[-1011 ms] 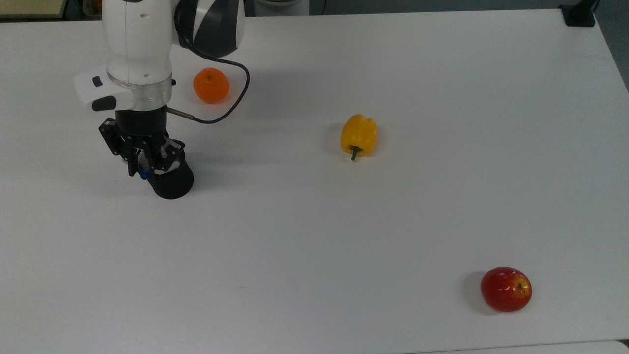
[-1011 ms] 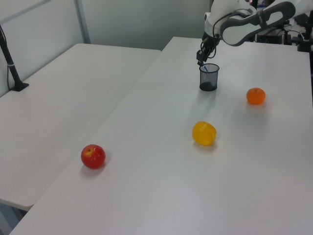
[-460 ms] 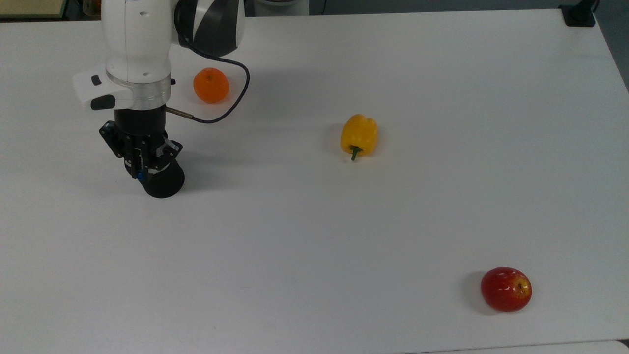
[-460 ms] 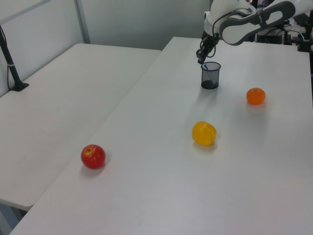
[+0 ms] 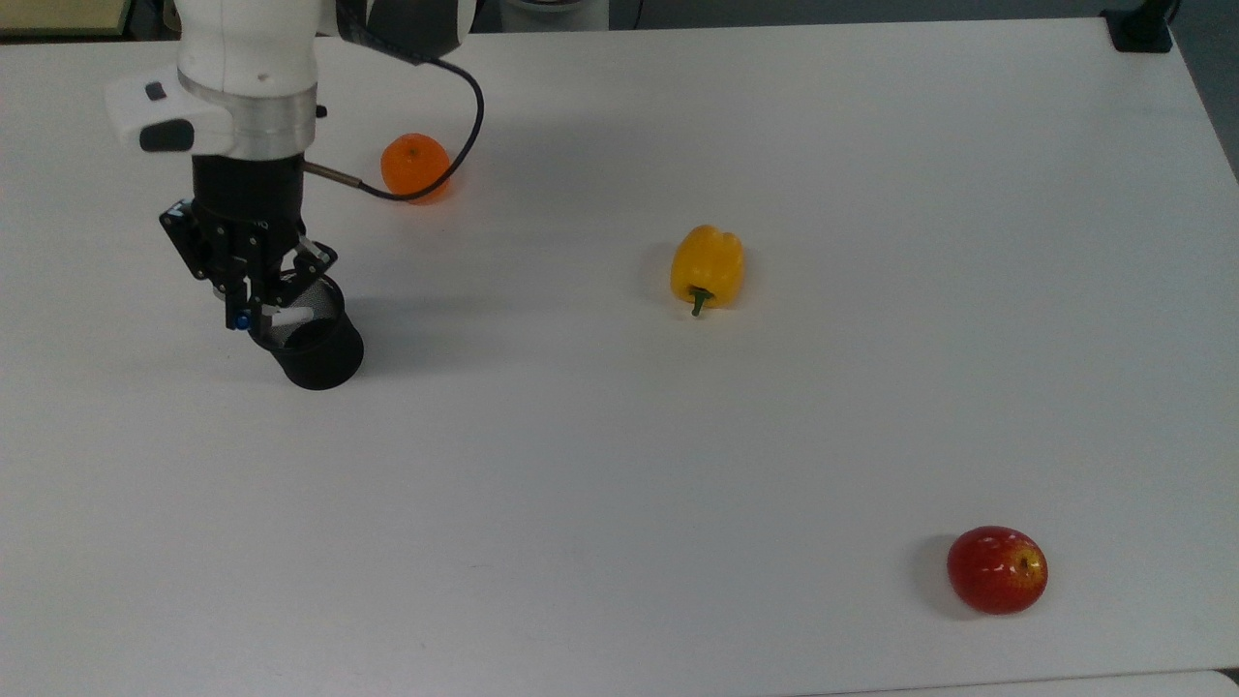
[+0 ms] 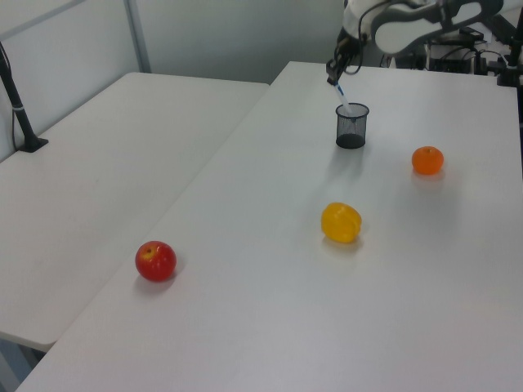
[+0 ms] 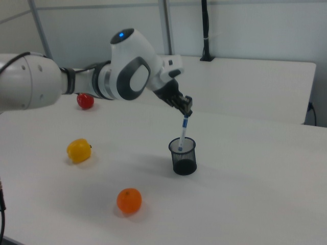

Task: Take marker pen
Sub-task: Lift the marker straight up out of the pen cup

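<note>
My gripper [image 5: 242,312] [image 7: 187,113] [image 6: 333,79] is shut on the blue-capped top of the marker pen [image 7: 182,133]. The white barrel [image 5: 290,316] slants down from the fingers, and its lower end is still inside the black mesh cup [image 7: 183,156] [image 5: 312,344] [image 6: 351,125]. In the left view the pen [image 6: 344,100] rises out of the cup's rim toward the gripper above it. The cup stands upright on the white table [image 5: 678,436].
An orange [image 5: 415,167] lies behind the cup in the top view. A yellow pepper [image 5: 708,266] sits mid-table and a red apple [image 5: 997,569] near the front right. A second table [image 6: 98,163] adjoins at the left view's left.
The gripper has risen and shifted toward the top view's left, drawing the pen partway out of the cup. The cup slid slightly before settling.
</note>
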Controlling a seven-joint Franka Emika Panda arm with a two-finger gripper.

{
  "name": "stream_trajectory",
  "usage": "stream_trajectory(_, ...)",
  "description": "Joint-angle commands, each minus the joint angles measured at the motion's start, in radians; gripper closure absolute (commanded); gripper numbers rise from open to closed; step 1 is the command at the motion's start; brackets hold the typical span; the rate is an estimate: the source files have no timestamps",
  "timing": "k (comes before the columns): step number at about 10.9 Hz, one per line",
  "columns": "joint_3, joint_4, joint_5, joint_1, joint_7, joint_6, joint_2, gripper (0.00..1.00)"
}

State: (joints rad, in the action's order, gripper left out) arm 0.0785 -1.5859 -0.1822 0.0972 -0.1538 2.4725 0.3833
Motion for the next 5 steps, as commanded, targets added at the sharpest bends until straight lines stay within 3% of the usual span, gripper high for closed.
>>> stream_trajectory(1, 0.001, -0.036, -0.01, -0.007, -0.026, 0.009, -0.116, 0.89)
stream_trajectory(5, -0.017, -0.034, -0.005, -0.043, -0.027, -0.114, -0.156, 0.89)
